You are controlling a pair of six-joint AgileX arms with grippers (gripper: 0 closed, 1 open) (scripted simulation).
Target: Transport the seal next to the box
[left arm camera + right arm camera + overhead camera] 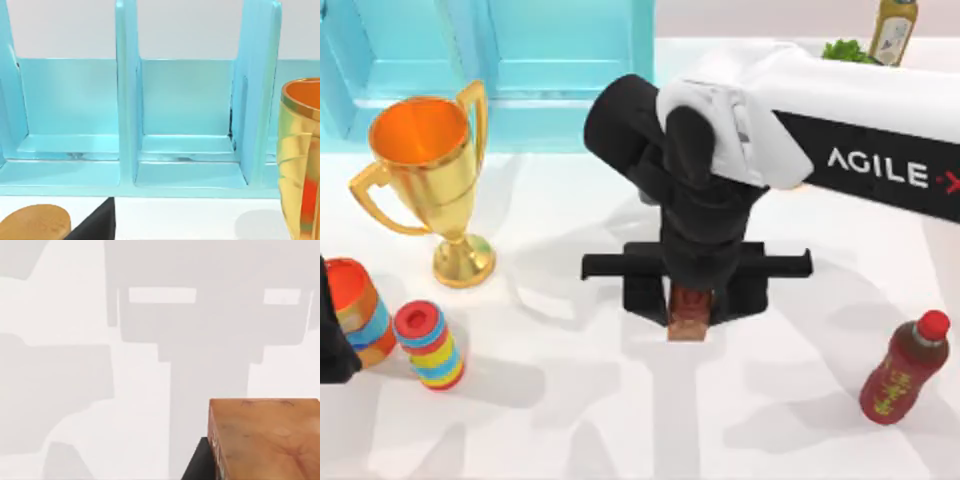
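One seal (687, 318) sits clamped in the right gripper (687, 300), above the table (620, 420).

The seal (687, 318) was reddish-brown, the box (510, 60) pale turquoise, the trophy (430, 175) gold with an orange bowl. A small bottle (430, 345) wore rainbow stripes under a red cap; another bottle (905, 370) was dark red, red-capped.

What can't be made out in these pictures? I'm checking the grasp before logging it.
- Seal: in the top view the right gripper covers its upper part, so the contact with the jaws is hidden.
- Seal in the right wrist view: cut off by the picture's edge.
- Left gripper: cut off at the top view's left edge.
- Gold trophy: cut off in the left wrist view.
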